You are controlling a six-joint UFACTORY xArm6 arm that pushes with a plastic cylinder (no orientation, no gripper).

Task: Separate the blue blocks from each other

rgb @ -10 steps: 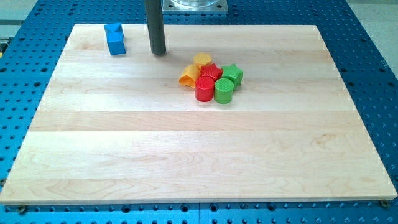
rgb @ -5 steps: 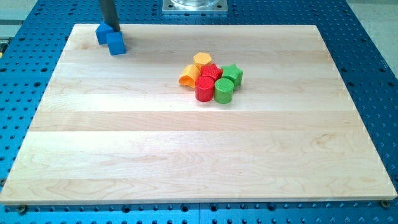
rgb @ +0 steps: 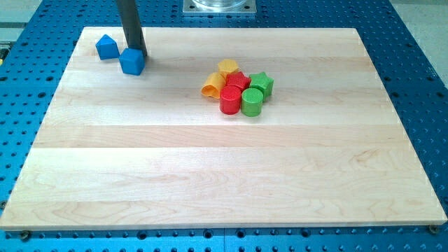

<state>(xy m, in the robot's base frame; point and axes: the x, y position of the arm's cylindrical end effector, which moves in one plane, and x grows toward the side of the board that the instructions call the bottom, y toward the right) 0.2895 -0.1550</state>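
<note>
Two blue blocks lie near the view's top left of the wooden board [rgb: 210,161]. One, house-shaped [rgb: 106,47], sits farthest left. The other, a blue cube-like block [rgb: 131,61], lies a short gap to its right and lower. My tip [rgb: 136,53] stands at the cube's upper right edge, touching or almost touching it, to the right of the gap between the two blocks.
A tight cluster lies right of centre near the top: two yellow blocks [rgb: 227,68] [rgb: 212,87], a red star [rgb: 238,80], a red cylinder [rgb: 229,101], a green star [rgb: 262,84] and a green cylinder [rgb: 252,102]. A metal base plate [rgb: 219,6] sits at the top edge.
My tip swept left from the top middle to the blue blocks, then a little right and down. The two blue blocks, once touching, now lie apart, one shifted left and the other lower.
</note>
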